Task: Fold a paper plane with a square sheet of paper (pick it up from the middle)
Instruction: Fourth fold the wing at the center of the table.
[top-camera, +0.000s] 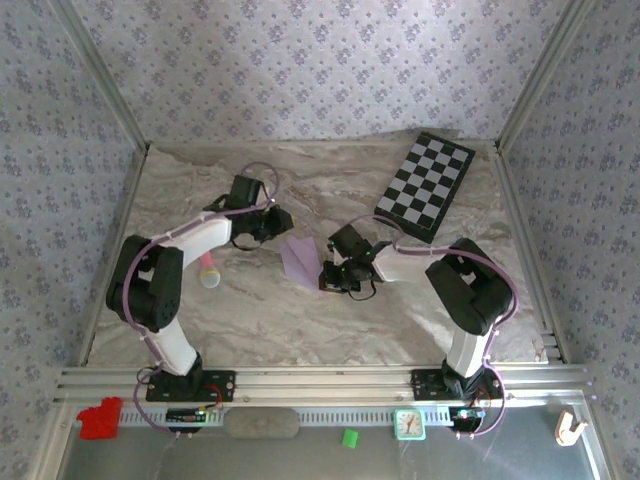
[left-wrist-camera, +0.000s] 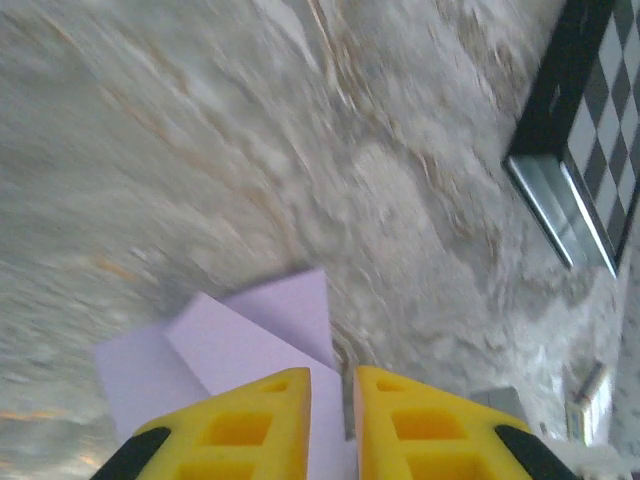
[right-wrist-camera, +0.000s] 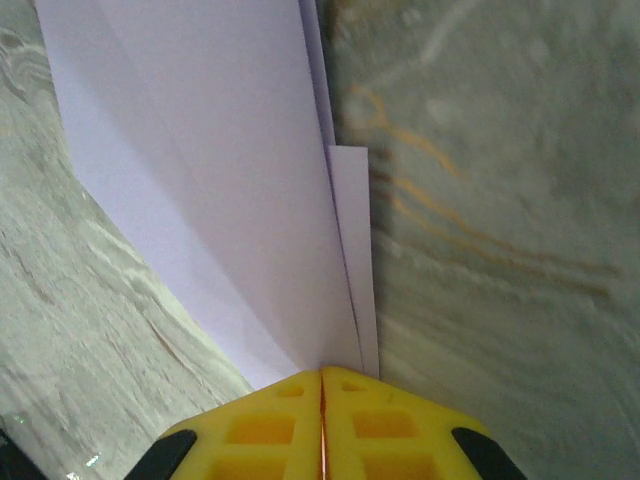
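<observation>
paper plane (top-camera: 300, 258), part folded, lying on table (top-camera: 250, 310) between both arms. right gripper (right-wrist-camera: 322, 372) clamped tight on its near edge, folds and centre crease running straight away from that grip toward left arm. left gripper (left-wrist-camera: 332, 378) hovering at far corner, jaws a sliver apart; cannot tell whether any paper caught there. right clearly closer, so next crease probably led from right side.

A chequered board (top-camera: 425, 186) is laid at the marbled table's (top-camera: 250, 310) far right; a clock (top-camera: 409, 424) is set at the near edge.
</observation>
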